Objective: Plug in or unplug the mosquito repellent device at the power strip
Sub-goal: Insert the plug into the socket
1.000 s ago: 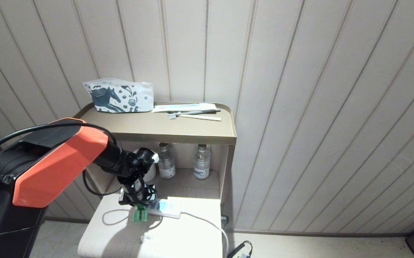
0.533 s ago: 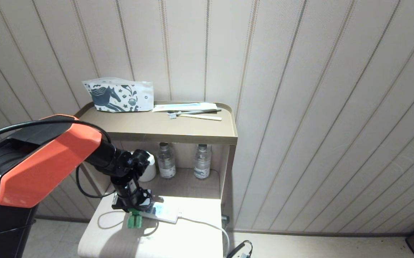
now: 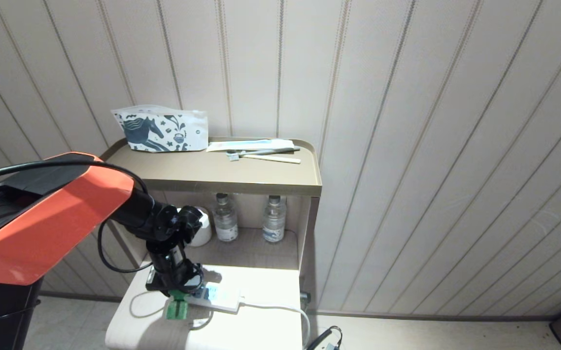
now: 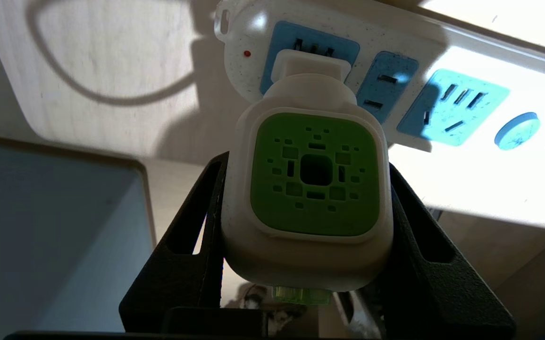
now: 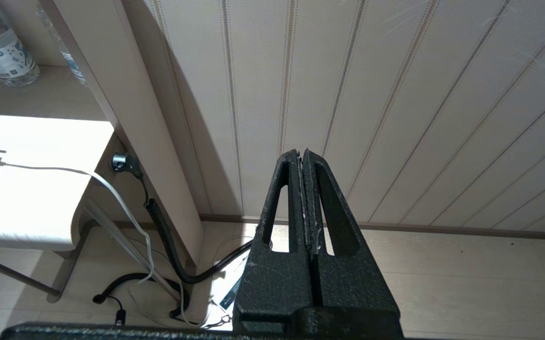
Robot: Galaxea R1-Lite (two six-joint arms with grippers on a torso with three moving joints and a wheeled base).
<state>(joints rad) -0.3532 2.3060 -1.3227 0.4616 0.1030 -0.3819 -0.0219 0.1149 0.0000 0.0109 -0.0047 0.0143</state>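
The mosquito repellent device (image 4: 317, 182), white with a bright green vented face, sits between the fingers of my left gripper (image 4: 307, 163), which is shut on its two sides. Its plug end presses against the end socket face of the power strip (image 4: 418, 47); the prongs are hidden. A bit of green bottle shows under the head. In the head view the left gripper (image 3: 177, 291) points down at the device (image 3: 176, 309) and the strip (image 3: 223, 298) on the low white table (image 3: 261, 330). My right gripper (image 5: 303, 153) is shut, parked over the floor by the wall.
Two clear water bottles (image 3: 225, 219) (image 3: 273, 219) and a white mug (image 3: 202, 228) stand in the shelf recess behind the table. A printed pouch (image 3: 161, 129) and toothbrushes (image 3: 265, 156) lie on the shelf top. The strip's white cord (image 3: 282, 307) runs off the table's right edge.
My left arm has drawn left and toward the table's front, still gripping the device. The power strip has slid along with it. The right arm has not moved.
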